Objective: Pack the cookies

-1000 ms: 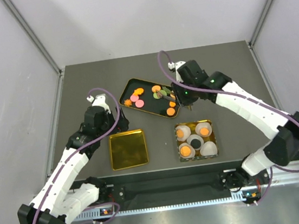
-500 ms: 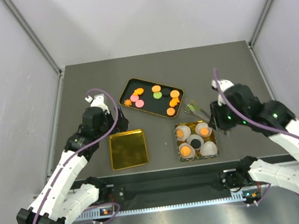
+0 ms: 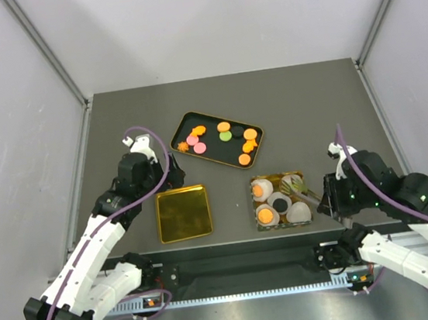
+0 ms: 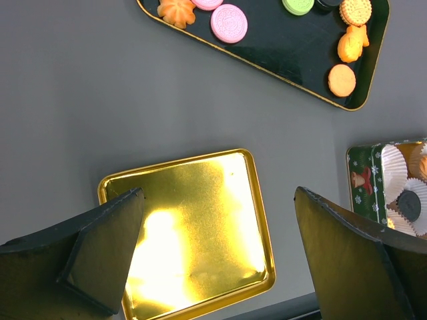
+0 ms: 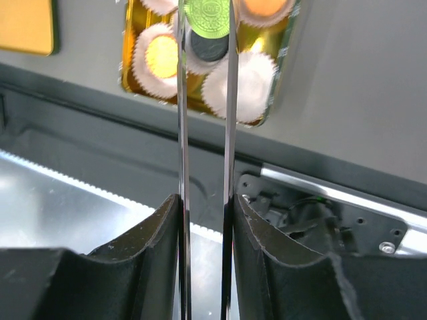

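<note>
The right hand (image 5: 203, 220) is closed on a pair of slim metal tongs (image 5: 181, 120), and the tong tips pinch a round green cookie (image 5: 207, 12) by its rim above the green-and-gold Christmas tin (image 4: 361, 175) near the table's near edge, right of centre. The other cookies (image 3: 225, 127) lie in the black oblong tray (image 4: 287, 40) mid-table, and a few already sit in the tin's white fluted paper cups (image 5: 243, 87). The left hand (image 4: 218, 193) hangs wide open and empty over the shiny gold lid (image 4: 193, 220).

The chief risk, I judge, is the cookie itself. Held only at its edges by narrow blades, it could pivot or slip out and land on a cup already filled, or between cups. I cannot tell which cup lies beneath it. A low tip could also snag a paper cup and drag it.

Room is tight behind, as the right arm reaches in from the near edge. Bare grey table (image 3: 115, 117) lies open toward the right edge, and the lid sits apart from the tin.
</note>
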